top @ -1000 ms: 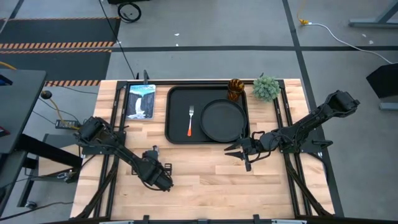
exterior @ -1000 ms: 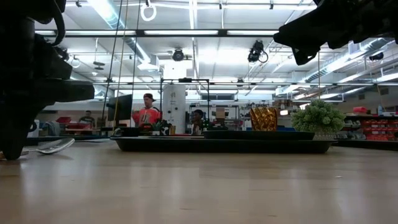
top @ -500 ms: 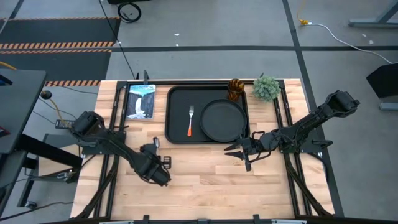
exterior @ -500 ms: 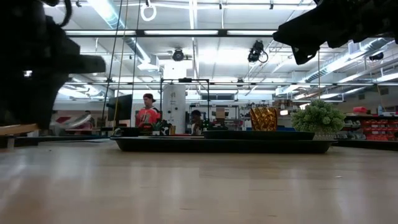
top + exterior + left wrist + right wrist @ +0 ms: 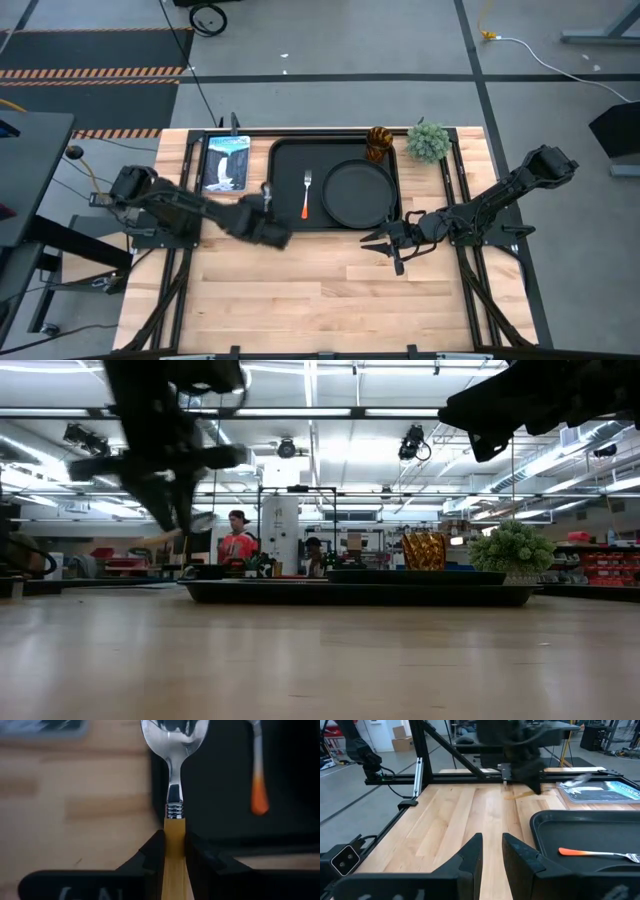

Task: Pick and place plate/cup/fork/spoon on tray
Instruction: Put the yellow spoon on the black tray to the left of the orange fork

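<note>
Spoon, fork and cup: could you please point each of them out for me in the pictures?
Spoon (image 5: 174, 732): left wrist view, on the silver bowl.
Fork (image 5: 305, 195): high view, on the middle of the shaft, lying on the tray.
Cup (image 5: 425, 550): low view, on the amber side wall.

The black rectangular tray (image 5: 282, 190) sits at upper centre of the high view. The round black plate (image 5: 356, 193) lies flat in its right half, with the orange-handled fork (image 5: 306, 196) left of it, tines toward the top. The amber cup (image 5: 378, 141) stands upright at the tray's upper right corner. The spoon (image 5: 174, 750), yellow handle pinched, is held above the tray's left edge.
</note>
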